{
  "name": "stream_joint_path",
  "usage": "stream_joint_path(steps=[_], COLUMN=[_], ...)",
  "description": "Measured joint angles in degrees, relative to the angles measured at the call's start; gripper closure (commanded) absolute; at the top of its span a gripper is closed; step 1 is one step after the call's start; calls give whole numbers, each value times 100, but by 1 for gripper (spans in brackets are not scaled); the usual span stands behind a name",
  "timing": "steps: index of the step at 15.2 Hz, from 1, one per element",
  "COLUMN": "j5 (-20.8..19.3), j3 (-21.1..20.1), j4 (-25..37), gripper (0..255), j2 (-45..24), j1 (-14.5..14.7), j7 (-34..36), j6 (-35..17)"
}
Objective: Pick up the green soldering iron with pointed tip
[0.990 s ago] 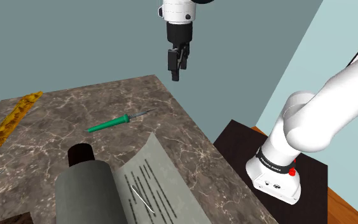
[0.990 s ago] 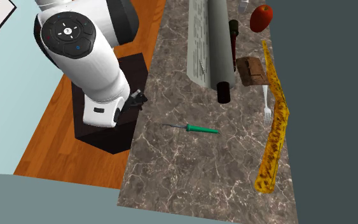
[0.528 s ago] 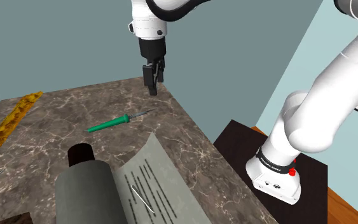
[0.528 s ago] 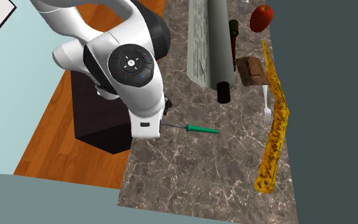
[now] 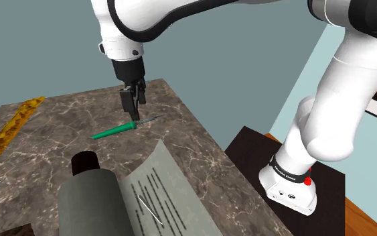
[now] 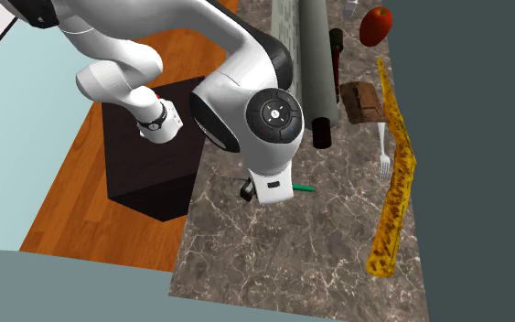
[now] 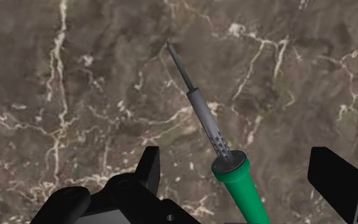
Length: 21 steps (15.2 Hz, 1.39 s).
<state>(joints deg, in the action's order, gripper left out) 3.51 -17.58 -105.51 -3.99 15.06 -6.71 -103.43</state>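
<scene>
The green soldering iron (image 5: 116, 130) lies flat on the dark marbled counter (image 5: 180, 144), with its grey pointed tip toward the shoulder view's right. My black gripper (image 5: 130, 109) hangs just above the joint between handle and metal shaft. In the wrist view the green handle (image 7: 242, 189) and perforated grey shaft run between my open gripper (image 7: 237, 160), and neither finger touches them. In the second exterior view the arm covers most of the iron, leaving a short green end (image 6: 305, 187) showing past the hand.
A grey roll with a dark core (image 5: 92, 194) and a printed sheet (image 5: 161, 191) lie near the iron. A yellow patterned strip (image 6: 394, 174), a fork (image 6: 384, 157), a brown block (image 6: 360, 101) and a red fruit (image 6: 375, 26) line the counter's wall side. The dark stand (image 6: 145, 178) sits off the counter edge.
The arm has swung toward the shoulder view's left and come down, from high beyond the counter's edge to just over the iron. The iron has not moved.
</scene>
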Motion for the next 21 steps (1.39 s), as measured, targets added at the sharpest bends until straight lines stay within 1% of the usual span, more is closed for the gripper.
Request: stream_joint_path(steps=[2, 9, 10, 21], j5=[-35, -74, -75, -68], j3=[-51, -63, -64, -66], j4=[169, -128, -150, -162], gripper=[0, 0, 255, 255], j2=[-234, -421, -425, -403], j1=[60, 88, 90, 89], j7=[-12, -28, -26, -29], j6=[-45, -515, -542, -540])
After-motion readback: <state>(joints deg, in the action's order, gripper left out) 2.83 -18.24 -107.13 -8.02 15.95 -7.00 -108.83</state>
